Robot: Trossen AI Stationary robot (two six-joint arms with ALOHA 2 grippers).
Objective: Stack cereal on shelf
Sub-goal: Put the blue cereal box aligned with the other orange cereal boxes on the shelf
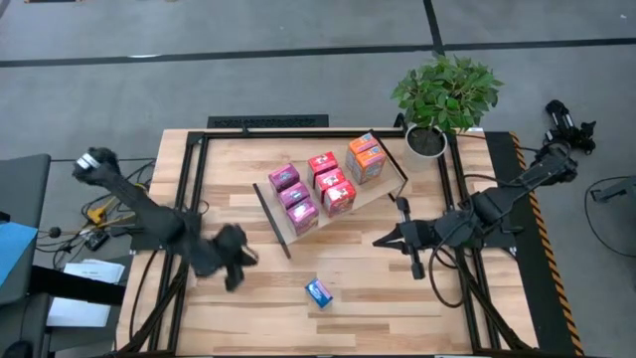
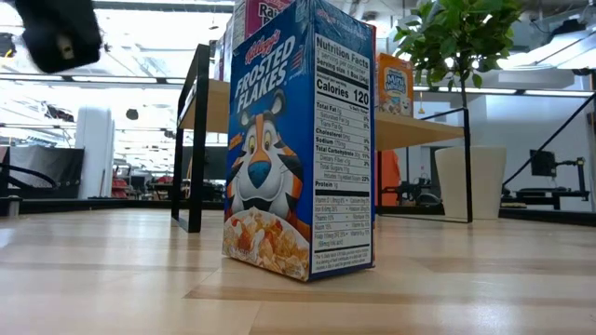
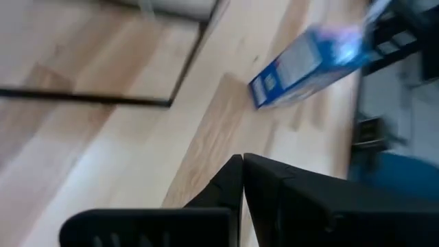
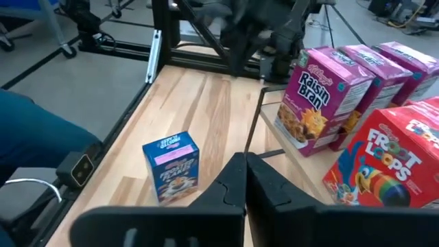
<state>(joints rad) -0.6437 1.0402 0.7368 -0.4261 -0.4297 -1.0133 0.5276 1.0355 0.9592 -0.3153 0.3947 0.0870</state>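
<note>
A blue cereal box (image 1: 318, 291) stands upright on the tabletop near the front edge, large in the low view (image 2: 298, 140). Pink (image 1: 296, 196), red (image 1: 331, 182) and orange (image 1: 366, 159) cereal boxes stand in rows on the light-wood shelf (image 1: 376, 192), which has black end brackets. My left gripper (image 1: 238, 264) hangs shut above the table, left of the blue box (image 3: 302, 65), holding nothing. My right gripper (image 1: 380, 240) hangs shut by the shelf's near right side, also holding nothing. Its wrist view shows the blue box (image 4: 171, 165) and the pink boxes (image 4: 322, 103).
A potted plant (image 1: 442, 94) stands at the table's far right corner. A black frame (image 1: 199, 179) runs around the table. Bare wood lies between the shelf and the front edge, around the blue box.
</note>
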